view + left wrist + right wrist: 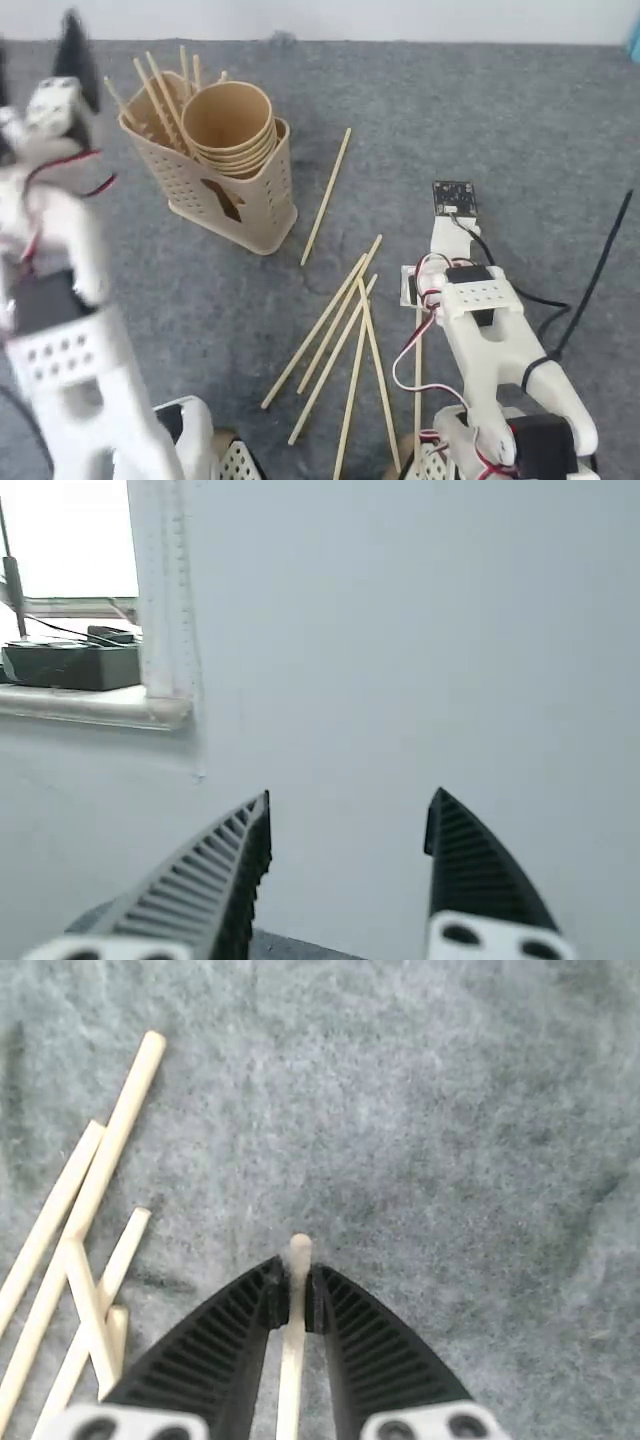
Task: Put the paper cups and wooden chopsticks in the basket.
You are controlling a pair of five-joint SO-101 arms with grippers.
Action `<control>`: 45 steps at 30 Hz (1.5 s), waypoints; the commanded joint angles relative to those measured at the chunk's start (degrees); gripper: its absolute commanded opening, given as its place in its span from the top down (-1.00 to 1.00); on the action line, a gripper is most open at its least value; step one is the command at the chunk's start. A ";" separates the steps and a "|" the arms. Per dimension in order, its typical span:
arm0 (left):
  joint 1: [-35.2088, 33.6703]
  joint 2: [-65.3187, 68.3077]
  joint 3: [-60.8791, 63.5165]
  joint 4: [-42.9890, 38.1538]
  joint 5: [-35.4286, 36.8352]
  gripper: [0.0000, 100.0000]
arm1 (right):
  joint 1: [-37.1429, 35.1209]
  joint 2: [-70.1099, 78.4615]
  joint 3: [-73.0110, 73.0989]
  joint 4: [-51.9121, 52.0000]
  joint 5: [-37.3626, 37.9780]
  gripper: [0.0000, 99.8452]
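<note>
Two fingers [232,1350] of my right gripper [297,1295] pinch one chopstick [298,1252] near its tip, I judge to lift it off the mat [480,120]; loose chopsticks [332,322] lie alongside. My left gripper [345,830] gapes empty near the basket [250,215] holding the cups [228,115].

The basket [250,205] stands on the worktop [480,120] in the upper left of the high view, with the stacked paper cups [228,118] and several upright chopsticks [158,88] inside it. A lone chopstick [326,197] lies just right of the basket. A loose cluster of chopsticks [322,322] lies at lower centre, left of the right tool [295,1295], which has the held chopstick [292,1370] between its fingers.
</note>
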 commanded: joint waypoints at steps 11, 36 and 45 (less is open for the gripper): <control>-32.88 -7.74 13.49 15.30 12.75 0.53 | 0.48 -2.33 -0.26 -0.40 0.79 0.98; -17.85 -7.65 58.15 -5.71 1.23 0.54 | -18.59 -25.10 -36.66 24.31 0.70 0.99; -14.95 -8.09 58.42 -4.22 -2.73 0.54 | -34.07 -14.55 -51.25 -13.67 0.44 0.99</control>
